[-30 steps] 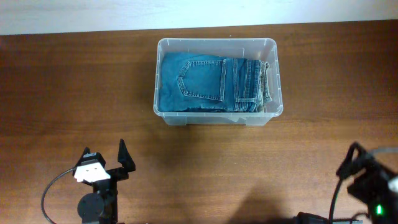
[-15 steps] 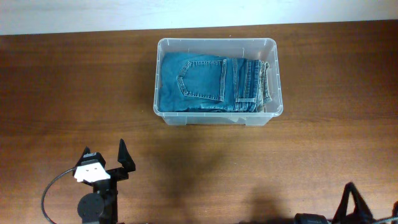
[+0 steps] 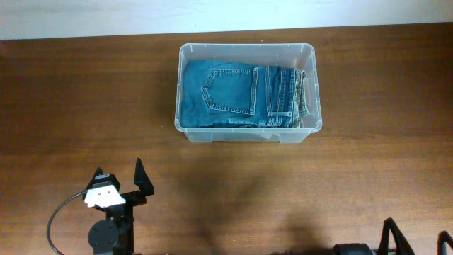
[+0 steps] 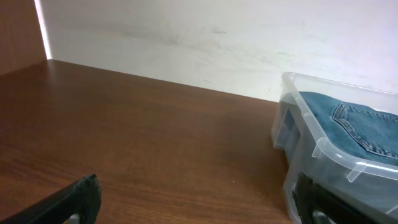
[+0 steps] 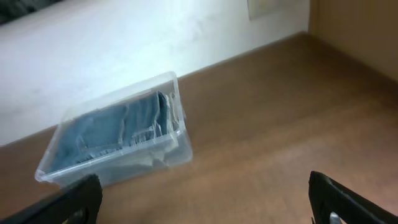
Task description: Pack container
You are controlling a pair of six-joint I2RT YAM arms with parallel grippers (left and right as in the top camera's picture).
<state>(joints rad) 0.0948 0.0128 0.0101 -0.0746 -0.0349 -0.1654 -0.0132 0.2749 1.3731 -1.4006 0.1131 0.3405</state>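
container point(image 3: 248, 47): clear rectangular bin, rounded corners, rolled rim, toward the far edge of the table point(image 3: 85, 106) | contents: folded blue jeans point(image 3: 226, 95), back pocket up, covering its floor | left gripper point(image 3: 119, 170): fingers spread, empty, table's near edge | right gripper point(image 5: 205, 199): spread, empty, table's near-right corner

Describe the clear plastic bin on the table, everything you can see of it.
The clear rectangular plastic container has rounded corners, a rolled rim and see-through walls. It stands upright and lidless on the brown wooden table, toward the far edge. Folded blue denim jeans lie flat inside, filling most of it, a back pocket up. Nothing else touches it.
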